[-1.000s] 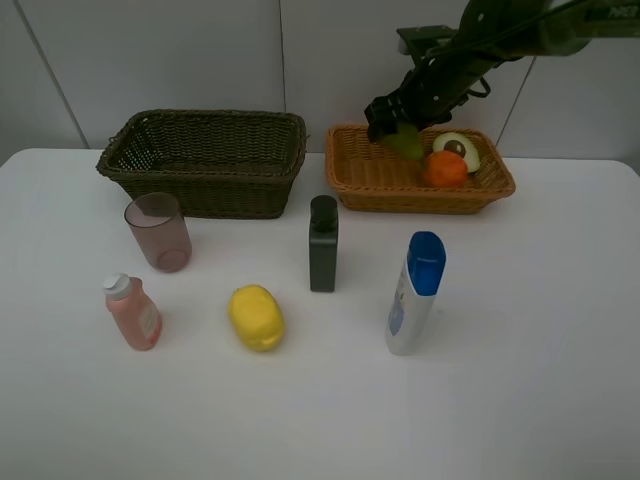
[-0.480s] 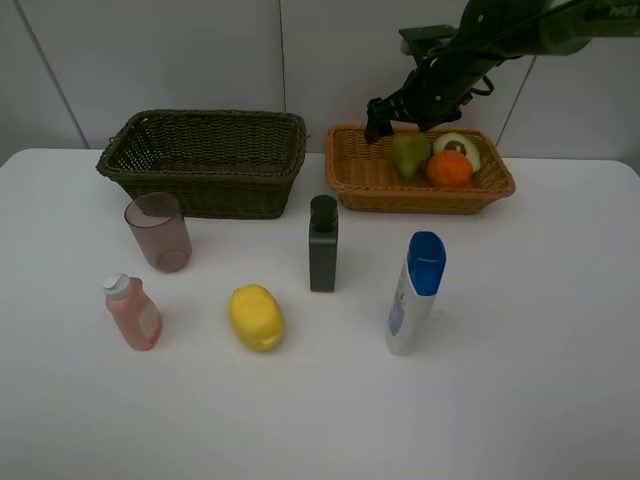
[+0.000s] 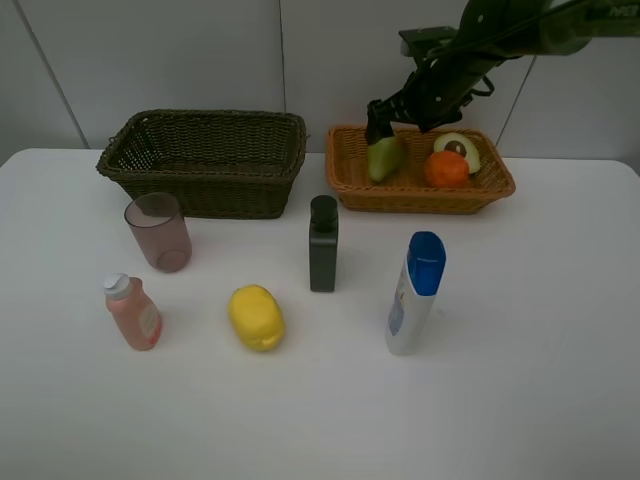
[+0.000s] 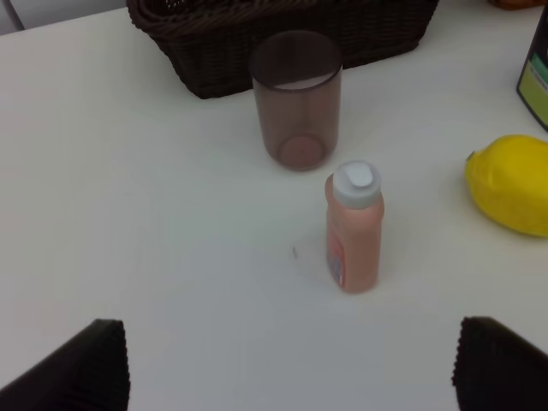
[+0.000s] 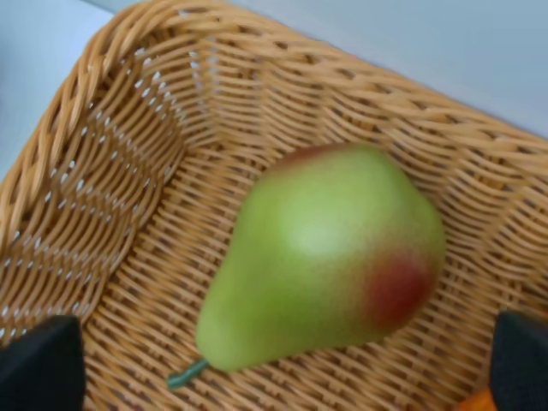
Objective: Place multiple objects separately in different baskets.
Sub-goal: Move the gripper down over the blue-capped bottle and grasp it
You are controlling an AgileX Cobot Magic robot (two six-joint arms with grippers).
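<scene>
Sorting judged under halfway. The pear (image 5: 325, 257) is lying free in the light orange basket (image 3: 350, 186) beside the orange (image 3: 446, 169) and avocado half (image 3: 460, 148), with the right gripper (image 3: 392, 112) being held spread above it. The lemon (image 3: 256, 317), pink cup (image 3: 158, 232), pink bottle (image 3: 132, 312), dark green bottle (image 3: 323, 245) and white bottle (image 3: 414, 292) are being left on the table (image 3: 520, 380), outside the dark basket (image 3: 205, 190). The left gripper (image 4: 289, 368) is being held wide apart.

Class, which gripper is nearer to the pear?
Right. The right gripper hangs just above the pear in the light basket; the left gripper is far off, near the pink bottle.
</scene>
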